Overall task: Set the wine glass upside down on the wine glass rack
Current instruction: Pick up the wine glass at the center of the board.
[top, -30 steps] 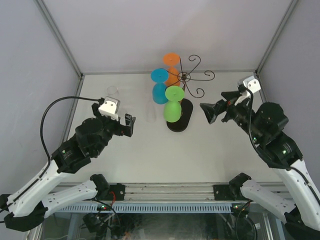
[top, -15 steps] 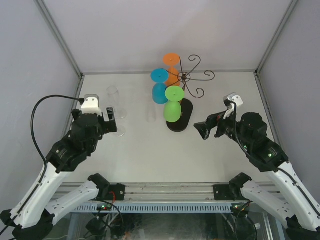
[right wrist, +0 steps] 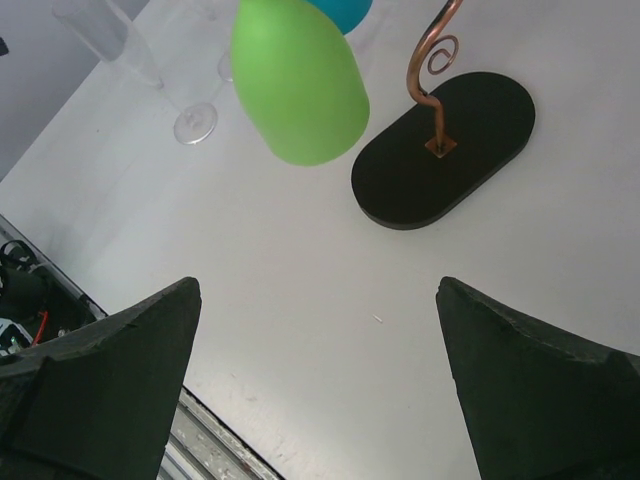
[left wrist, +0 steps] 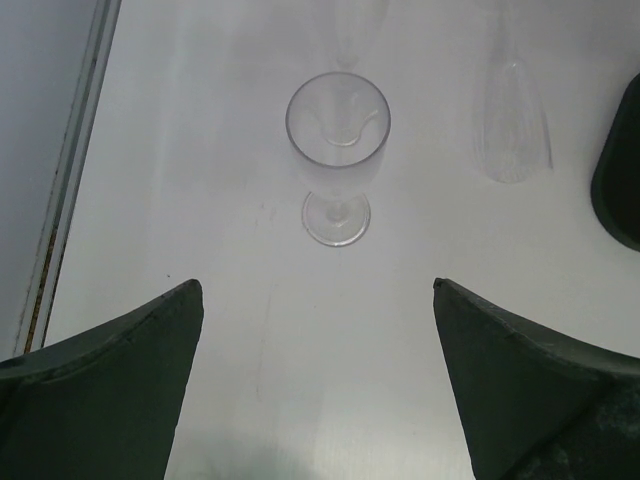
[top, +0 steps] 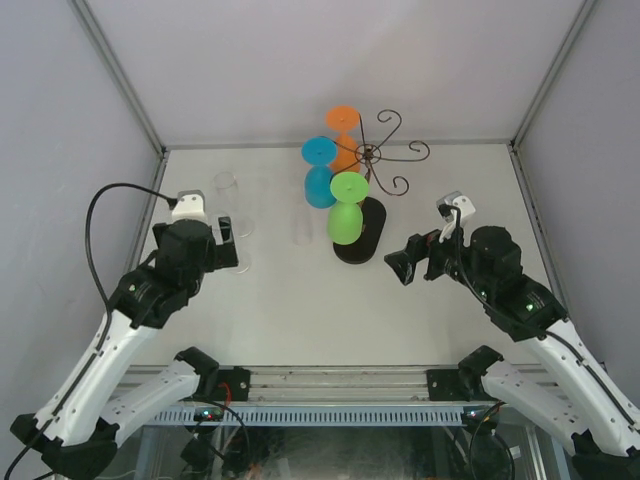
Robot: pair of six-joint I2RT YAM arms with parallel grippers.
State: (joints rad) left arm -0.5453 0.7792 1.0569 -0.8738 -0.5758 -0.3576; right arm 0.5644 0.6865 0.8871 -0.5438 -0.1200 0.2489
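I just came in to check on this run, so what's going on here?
Two robot arms are hanging wine glasses upside down on the rack. A green glass, a blue glass and an orange glass already hang there. Both pincers are open and hold nothing. The left pincer faces a clear glass standing upright on the table, without touching it. The right pincer is near the rack, facing the green glass.

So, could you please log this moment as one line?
left fingers open, facing upright clear glass | right fingers open | rack holds green glass
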